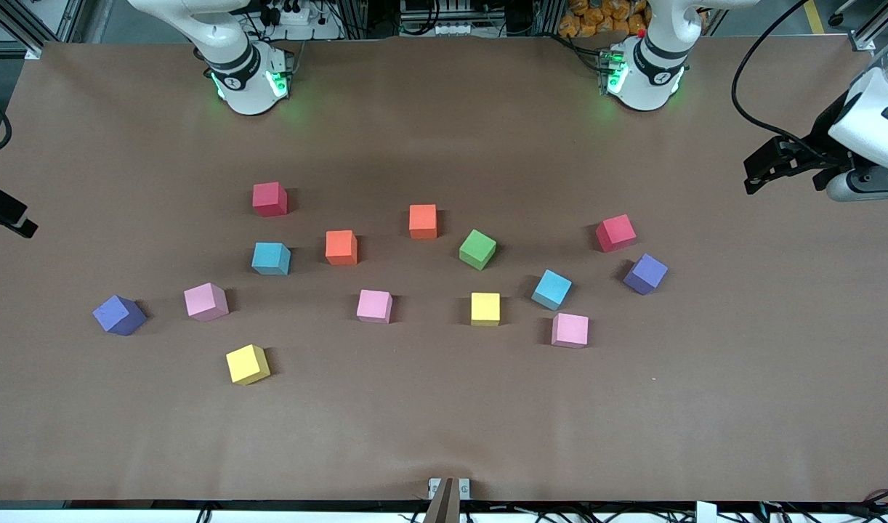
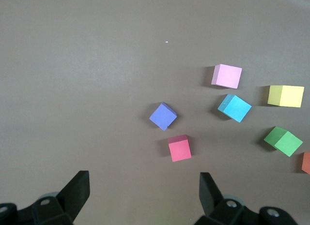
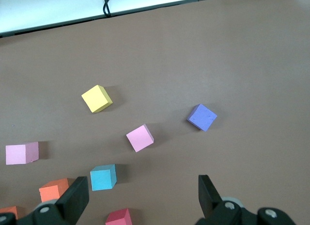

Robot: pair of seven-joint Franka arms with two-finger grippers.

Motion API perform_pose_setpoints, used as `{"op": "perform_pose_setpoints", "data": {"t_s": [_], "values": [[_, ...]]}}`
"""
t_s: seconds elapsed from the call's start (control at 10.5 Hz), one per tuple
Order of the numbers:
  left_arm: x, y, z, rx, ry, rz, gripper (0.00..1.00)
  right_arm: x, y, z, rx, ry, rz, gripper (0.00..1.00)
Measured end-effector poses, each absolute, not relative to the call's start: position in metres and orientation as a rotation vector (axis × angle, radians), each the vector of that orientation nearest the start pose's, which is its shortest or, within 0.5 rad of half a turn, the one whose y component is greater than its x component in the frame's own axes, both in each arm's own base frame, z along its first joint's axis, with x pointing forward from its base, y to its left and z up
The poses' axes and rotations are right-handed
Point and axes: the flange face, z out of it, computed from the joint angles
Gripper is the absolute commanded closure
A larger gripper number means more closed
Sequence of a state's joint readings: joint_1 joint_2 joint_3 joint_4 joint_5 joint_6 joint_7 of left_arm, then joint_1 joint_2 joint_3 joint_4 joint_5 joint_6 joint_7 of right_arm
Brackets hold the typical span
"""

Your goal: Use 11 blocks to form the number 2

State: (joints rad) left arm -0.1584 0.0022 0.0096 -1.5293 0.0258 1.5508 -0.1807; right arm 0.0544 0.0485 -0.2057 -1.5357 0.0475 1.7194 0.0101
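Nothing is forming yet: the blocks (image 1: 375,305) are lying scattered and apart across the bench (image 1: 444,428), none touching. Left hand (image 2: 144,191) and right hand (image 3: 143,192) are waiting, fingers apart, holding nothing, every placement remaining

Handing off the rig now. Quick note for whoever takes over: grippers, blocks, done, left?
Left gripper: open, empty, waiting over the left arm's end of the table.
Right gripper: open, empty, over the right arm's end.
Blocks: all fourteen cubes lie scattered and apart, none touching, e.g. green cube, yellow cube. The two purple cubes sit at either end of the spread.
Done: nothing; no part of the 2 is formed.
Left: gather eleven blocks into the digit.
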Motion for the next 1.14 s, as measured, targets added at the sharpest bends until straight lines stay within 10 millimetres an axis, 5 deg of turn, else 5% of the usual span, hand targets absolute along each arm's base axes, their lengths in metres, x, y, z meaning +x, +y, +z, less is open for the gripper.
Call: {"op": "perform_pose_setpoints", "data": {"t_s": [0.95, 1.14], "values": [[0.548, -0.080, 0.631, -3.115, -0.049, 0.002, 0.00, 0.580, -0.079, 0.624, -3.098, 0.254, -0.197, 0.00], [0.561, -0.072, 0.614, -3.109, -0.075, 0.043, 0.00, 0.580, -0.076, 0.622, -3.098, 0.247, -0.172, 0.00]]}}
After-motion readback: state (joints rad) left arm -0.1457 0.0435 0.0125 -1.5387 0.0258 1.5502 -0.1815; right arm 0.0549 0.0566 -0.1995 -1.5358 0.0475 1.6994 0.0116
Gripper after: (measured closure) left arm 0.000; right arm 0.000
